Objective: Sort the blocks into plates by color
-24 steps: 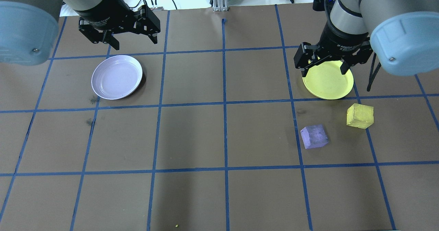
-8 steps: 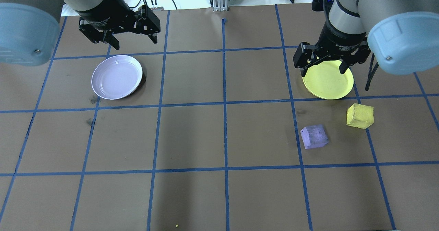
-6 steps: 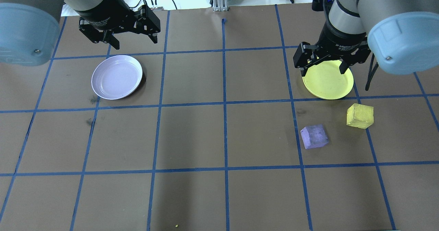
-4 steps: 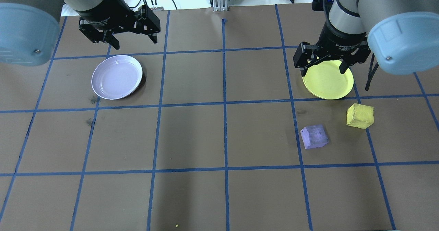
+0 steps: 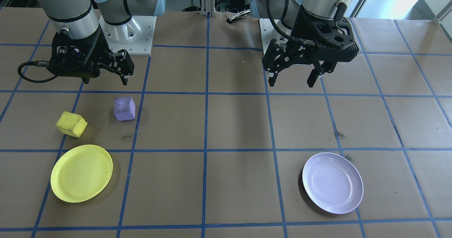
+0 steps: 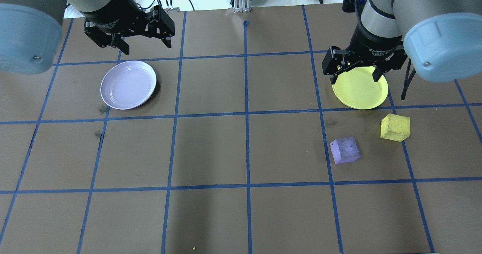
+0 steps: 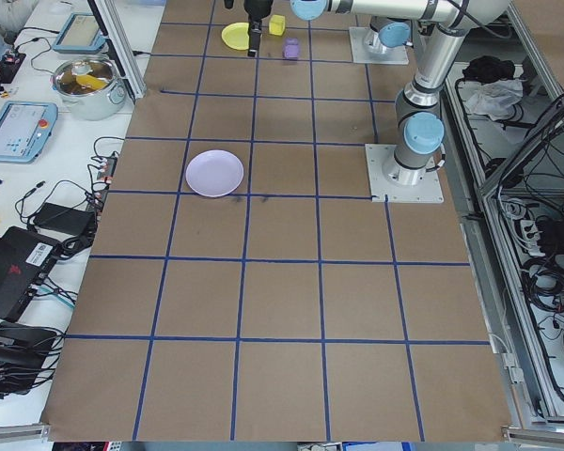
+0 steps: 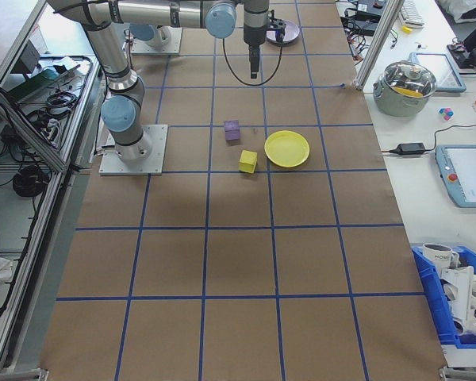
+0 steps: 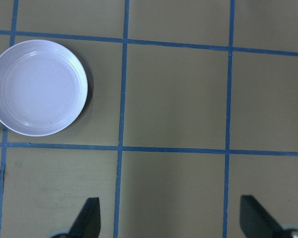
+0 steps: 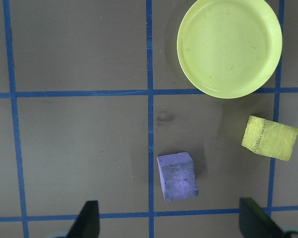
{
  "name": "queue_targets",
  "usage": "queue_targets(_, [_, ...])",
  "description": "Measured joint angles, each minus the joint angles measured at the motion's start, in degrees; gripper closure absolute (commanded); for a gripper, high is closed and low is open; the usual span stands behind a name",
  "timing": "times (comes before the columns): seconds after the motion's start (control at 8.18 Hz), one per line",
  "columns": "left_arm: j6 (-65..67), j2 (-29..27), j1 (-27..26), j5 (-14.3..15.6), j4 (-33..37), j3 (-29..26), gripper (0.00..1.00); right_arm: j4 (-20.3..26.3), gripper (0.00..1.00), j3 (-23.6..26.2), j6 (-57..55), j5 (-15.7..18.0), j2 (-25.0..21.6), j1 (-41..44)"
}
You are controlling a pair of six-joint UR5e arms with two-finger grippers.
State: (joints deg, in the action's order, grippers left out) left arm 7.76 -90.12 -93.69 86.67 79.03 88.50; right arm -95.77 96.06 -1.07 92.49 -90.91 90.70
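A: Reading across the overhead view from the left, we start with the left gripper [image 6: 143,47], fingers spread and empty, hanging just past the lavender plate [image 6: 128,84].

B: It's bare, that plate, and well apart from both blocks. So I'd guess the left arm is parked there simply because that dish is its side's target.

A: Moving right, the purple block [image 6: 345,150] sits on the table beside the yellow block [image 6: 394,127], close but not touching.

B: And the yellow plate [image 6: 360,91] lies just beyond them, nothing in it either.

A: The right gripper [image 6: 355,76] hangs high near the blocks, fingers wide, gripping nothing.

B: Sensible: both blocks are on its side, so it's the likely one to pick first.
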Motion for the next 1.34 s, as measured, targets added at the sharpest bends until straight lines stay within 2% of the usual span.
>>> queue_targets(0.12, [-0.4, 0.3, 0.0, 0.5, 0.2, 0.3, 0.00, 0.0, 0.00, 0.0, 0.0, 0.0, 0.0, 0.0])
queue_targets(0.37, [-1.6, 1.0, 0.0, 4.1, 0.0, 2.2, 0.00, 0.0, 0.00, 0.0, 0.0, 0.0, 0.0, 0.0])
queue_targets(0.49, [-1.8, 1.1, 0.0, 4.9, -0.1, 2.7, 0.00, 0.0, 0.00, 0.0, 0.0, 0.0, 0.0, 0.0])
queue_targets(1.34, [-2.2, 0.9, 0.0, 5.8, -1.2, 3.2, 0.00, 0.0, 0.00, 0.0, 0.1, 0.0, 0.0, 0.0])
